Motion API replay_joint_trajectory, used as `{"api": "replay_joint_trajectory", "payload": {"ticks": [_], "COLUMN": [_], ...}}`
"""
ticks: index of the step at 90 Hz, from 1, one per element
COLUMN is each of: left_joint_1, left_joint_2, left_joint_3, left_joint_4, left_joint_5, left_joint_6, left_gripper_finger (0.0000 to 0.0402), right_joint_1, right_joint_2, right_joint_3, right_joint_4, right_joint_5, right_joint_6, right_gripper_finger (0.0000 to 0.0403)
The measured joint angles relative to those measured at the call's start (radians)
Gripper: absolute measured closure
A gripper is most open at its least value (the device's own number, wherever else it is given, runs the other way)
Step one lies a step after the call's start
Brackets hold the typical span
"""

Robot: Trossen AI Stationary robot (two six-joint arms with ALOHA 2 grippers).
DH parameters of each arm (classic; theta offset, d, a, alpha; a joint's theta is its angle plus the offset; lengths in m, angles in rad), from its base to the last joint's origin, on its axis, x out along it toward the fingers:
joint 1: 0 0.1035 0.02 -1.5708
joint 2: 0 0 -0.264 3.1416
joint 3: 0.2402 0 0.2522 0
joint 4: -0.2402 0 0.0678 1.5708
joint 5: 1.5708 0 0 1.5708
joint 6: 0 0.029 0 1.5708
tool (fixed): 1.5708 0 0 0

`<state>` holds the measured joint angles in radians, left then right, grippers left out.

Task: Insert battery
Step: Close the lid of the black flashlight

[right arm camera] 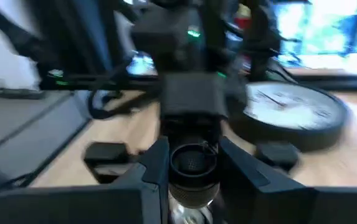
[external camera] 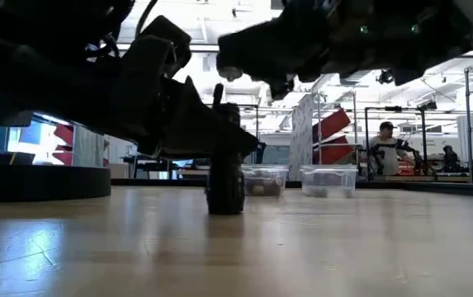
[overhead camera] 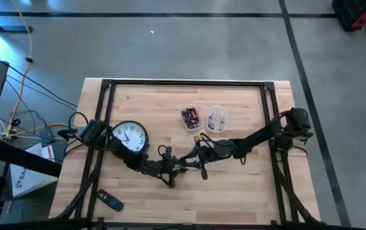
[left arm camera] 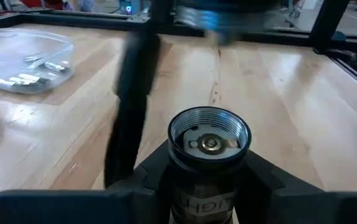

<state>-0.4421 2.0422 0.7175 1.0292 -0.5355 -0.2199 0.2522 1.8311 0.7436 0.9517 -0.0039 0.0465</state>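
Two arms meet over the middle of the wooden worktop (overhead camera: 246, 185), and this is the tight part of the job. Biggest thing on the boards is the wall clock (overhead camera: 130, 137), lying face up toward the left side, with the left arm crossing just beside it. Behind the meeting point sit two clear trays: one with dark cells (overhead camera: 190, 117), one with smaller silvery pieces (overhead camera: 216, 118). A small dark remote-like gadget (overhead camera: 110, 202) lies near the front left edge, well apart from the action.

Now the centre. The left tool (left arm camera: 208, 180) is pinching a black flashlight body (left arm camera: 208, 146), fingers clamped on either side of the barrel. The low view shows it standing upright on the worktop, long axis vertical; the left wrist view shows the open threaded mouth facing up with the metal contact visible deep inside.

The right tool (right arm camera: 194, 171) has its fingers pressed in on a short dark cylinder with a ring-shaped end; whether that is the battery (right arm camera: 192, 165) or another part, the frame does not settle. From above, the right tool sits just to the right of the left one, nearly touching.

Judgement: everything turns on that vertical axis. The right arm is the one carrying, so its piece must come in directly above the open mouth and travel straight down.
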Motion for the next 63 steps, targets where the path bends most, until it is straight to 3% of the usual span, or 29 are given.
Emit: {"api": "replay_joint_trajectory", "payload": {"ticks": [19, 63], "left_joint_1": [0.004, 0.008], "left_joint_2": [0.001, 0.001], "left_joint_3": [0.009, 0.026], "left_joint_4": [0.001, 0.012], "left_joint_5": [0.032, 0.091], "left_joint_6": [0.022, 0.128], "left_gripper_finger": [0.0305, 0.0305], "right_joint_1": [-0.04, -0.063], "right_joint_2": [0.015, 0.115], "right_joint_3": [0.0, 0.001], "right_joint_4": [0.007, 0.118], "right_joint_5": [-0.156, -0.293], "right_joint_6": [-0.048, -0.052], "right_gripper_finger": [0.0331, 0.0331]}}
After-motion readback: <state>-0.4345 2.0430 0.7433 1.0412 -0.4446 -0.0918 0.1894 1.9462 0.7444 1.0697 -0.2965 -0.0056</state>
